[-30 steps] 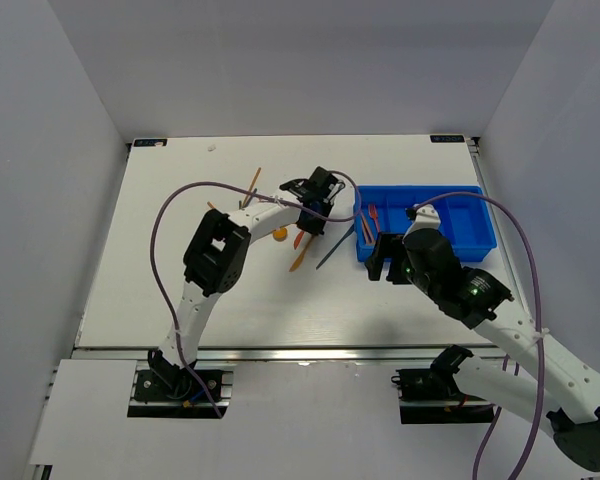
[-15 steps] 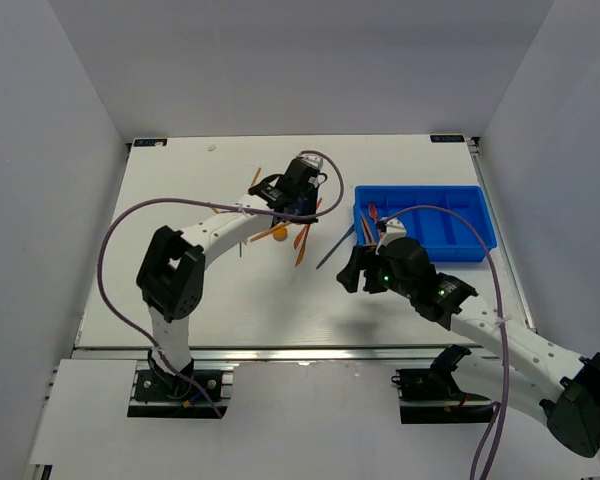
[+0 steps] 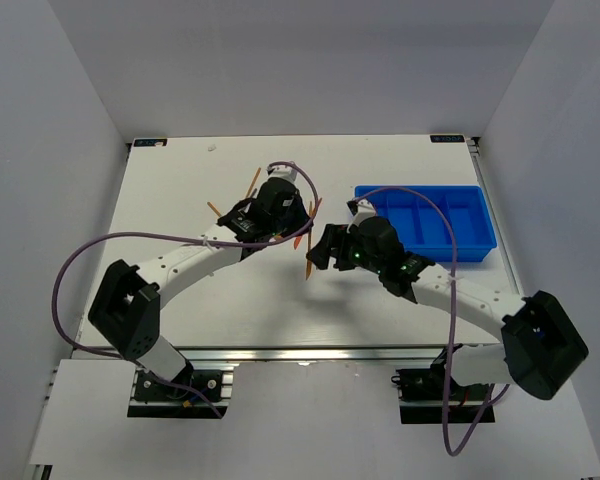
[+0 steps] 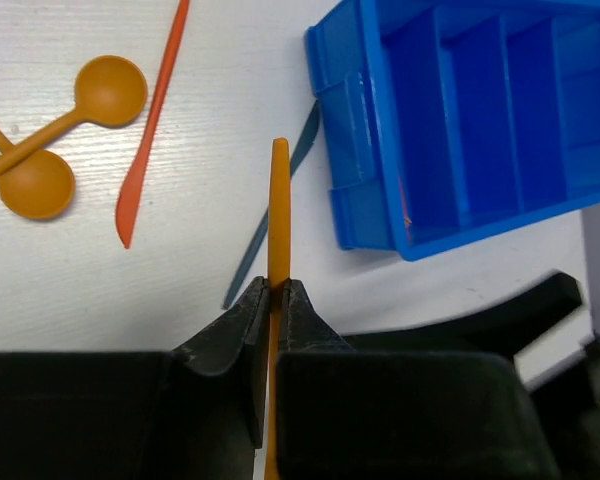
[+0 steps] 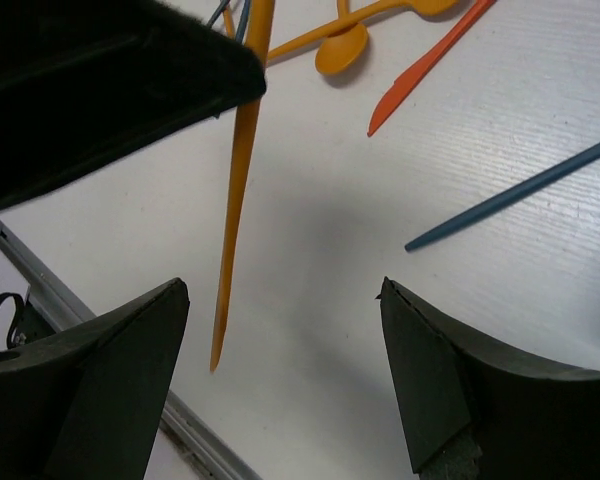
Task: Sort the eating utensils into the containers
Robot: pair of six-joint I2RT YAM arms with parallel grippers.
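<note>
My left gripper (image 4: 277,290) is shut on a long orange stick (image 4: 278,200), which juts out past its tips. In the right wrist view that orange stick (image 5: 238,180) slants down from the left gripper's black body (image 5: 100,80). Its tip hangs close to the left finger of my right gripper (image 5: 285,300), which is open and touches nothing. Two orange spoons (image 4: 110,85), a red stick (image 4: 150,130) and a dark blue stick (image 4: 242,270) lie on the table. The blue tray (image 3: 425,188) sits at the right; its left compartment holds red and orange utensils.
More orange sticks (image 3: 252,180) lie on the table behind the left gripper. Purple cables (image 3: 130,240) loop over both arms. The right arm (image 3: 430,285) stretches across the table in front of the tray. A metal rail (image 3: 280,350) marks the table's near edge.
The left arm has risen with the orange stick in its grip. The right gripper has moved from the tray's front to the middle of the table, beside the held stick.
</note>
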